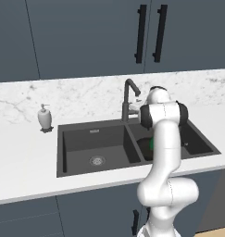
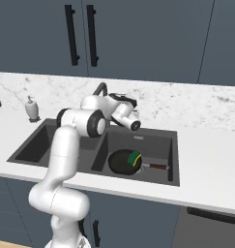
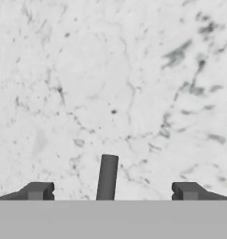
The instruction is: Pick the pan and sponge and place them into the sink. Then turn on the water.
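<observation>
Right base view: green-topped sponge

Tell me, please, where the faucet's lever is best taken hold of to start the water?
Grip the small grey lever near its free end, coming head-on from the sink side. It is a slim straight bar already centred between the open gripper's fingertips, facing the marble wall.

No legible text anywhere.
</observation>
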You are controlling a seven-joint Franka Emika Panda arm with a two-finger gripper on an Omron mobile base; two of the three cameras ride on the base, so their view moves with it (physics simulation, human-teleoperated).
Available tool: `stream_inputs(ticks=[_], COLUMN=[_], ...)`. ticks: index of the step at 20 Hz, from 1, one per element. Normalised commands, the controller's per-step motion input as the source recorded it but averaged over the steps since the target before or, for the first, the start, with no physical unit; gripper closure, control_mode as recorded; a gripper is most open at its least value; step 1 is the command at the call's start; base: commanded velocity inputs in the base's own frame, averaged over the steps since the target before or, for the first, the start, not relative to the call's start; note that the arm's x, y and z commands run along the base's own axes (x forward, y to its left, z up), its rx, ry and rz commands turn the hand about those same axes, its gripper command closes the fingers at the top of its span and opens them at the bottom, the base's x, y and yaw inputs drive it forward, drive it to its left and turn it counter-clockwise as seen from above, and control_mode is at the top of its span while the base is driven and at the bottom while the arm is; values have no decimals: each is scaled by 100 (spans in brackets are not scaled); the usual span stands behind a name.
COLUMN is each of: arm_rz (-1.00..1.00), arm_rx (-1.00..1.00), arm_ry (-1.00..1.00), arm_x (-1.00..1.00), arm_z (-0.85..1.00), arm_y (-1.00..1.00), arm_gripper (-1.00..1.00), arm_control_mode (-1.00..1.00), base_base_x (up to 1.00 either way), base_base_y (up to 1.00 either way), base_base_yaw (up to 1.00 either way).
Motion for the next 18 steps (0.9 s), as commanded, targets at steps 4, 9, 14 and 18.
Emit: stream_inputs(ticks=[4,9,14,18], arm_rz=[0,-1,-6,-9], arm_rx=[2,6,7,7], arm_ry=[0,0,5,12], arm_x=[17,0,0,0], arm_z=[-17,-12,-11,-16], arm_y=[-13,-33,-57,-72], arm_gripper=[100,100,100,100], arm_control_mode=[-100,-100,-100,-100], base_base_x=[0,0,0,0], base_base_y=[0,0,0,0], base_base_yaw=[0,0,0,0])
